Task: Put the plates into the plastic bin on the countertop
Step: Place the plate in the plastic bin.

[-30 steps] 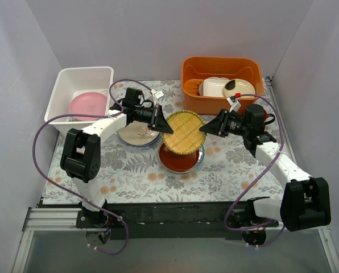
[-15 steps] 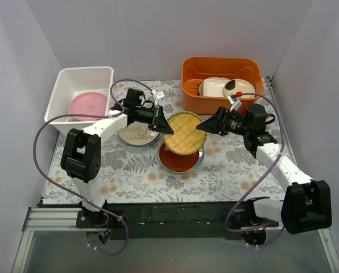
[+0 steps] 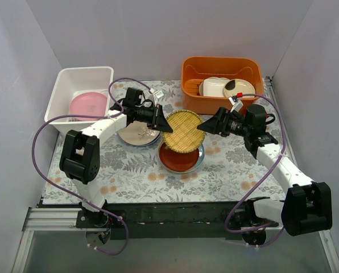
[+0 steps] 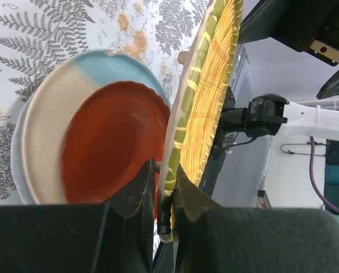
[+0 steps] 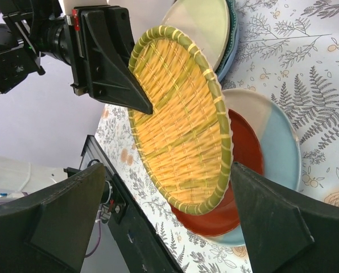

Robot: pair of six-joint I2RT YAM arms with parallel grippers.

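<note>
A yellow woven plate [image 3: 182, 129] [image 4: 212, 96] [image 5: 181, 142] hangs tilted on edge above the countertop [image 3: 129, 170]. My left gripper [image 3: 162, 121] [image 4: 165, 170] is shut on its left rim. My right gripper [image 3: 206, 126] [image 5: 166, 170] stands open at the plate's right rim, with its fingers wide apart and not pinching it. Below lies a red-brown plate [image 3: 180, 160] [image 4: 112, 142] [image 5: 244, 139] on a teal-blue plate [image 4: 112, 62] [image 5: 280, 148]. A leaf-sprig plate [image 3: 136, 135] tops a stack to the left. A pink plate [image 3: 88, 104] lies in the white plastic bin [image 3: 84, 70].
An orange tub [image 3: 220, 65] with cream dishes [image 3: 218, 86] stands at the back right, close behind my right arm. The white bin sits at the back left corner. Grey walls close in both sides.
My right gripper has opened wide and let go of the yellow plate's right rim. The left gripper keeps its hold and the plate stays up on edge.
</note>
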